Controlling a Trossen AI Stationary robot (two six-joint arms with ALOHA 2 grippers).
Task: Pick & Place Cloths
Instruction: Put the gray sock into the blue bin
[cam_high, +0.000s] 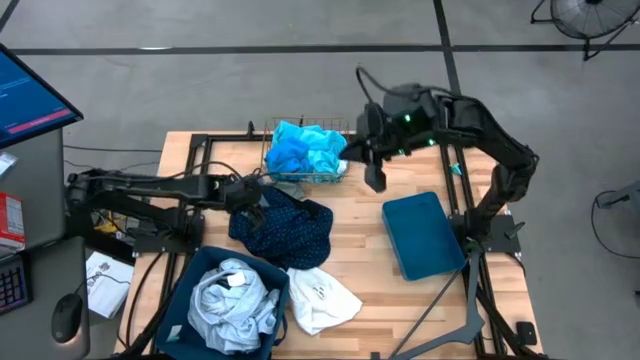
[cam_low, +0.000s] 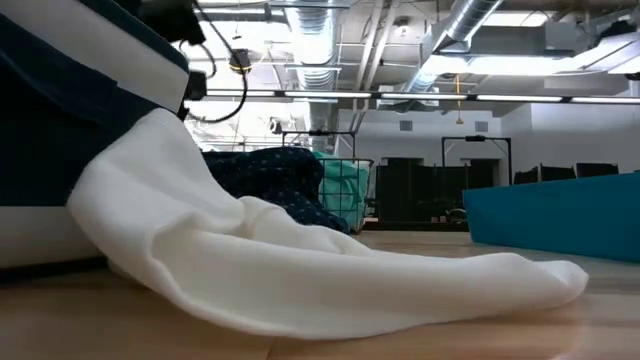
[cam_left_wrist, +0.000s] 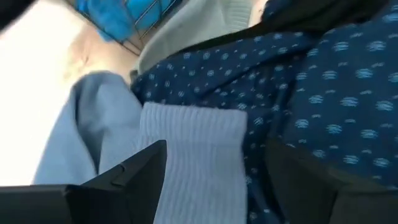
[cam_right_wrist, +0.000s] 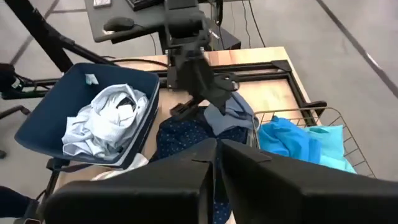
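**Navy dotted garment in a heap mid-table, left gripper spread open over it**

Wooden table seen from above, w/ both dark arms reaching in. Left gripper sits at the edge of the navy dotted garment, which lies crumpled near the table's centre. Its fingers stand apart, nothing clamped between them; in the left wrist view a pale grey-blue ribbed cuff lies betw. the two fingers, on top of the navy fabric. Can't tell whether the fingers touch the cloth.

Right gripper hangs above the table just beside the gold wire basket, fingers pressed together, holding nothing. Basket is at the table's far edge & holds turquoise and bright blue cloths.

Dark teal bin at the near left corner contains a crumpled pale grey garment. White cloth lies flat on the wood just beside that bin, touching the navy heap's near edge. Second teal bin rests on the right side, open side up.
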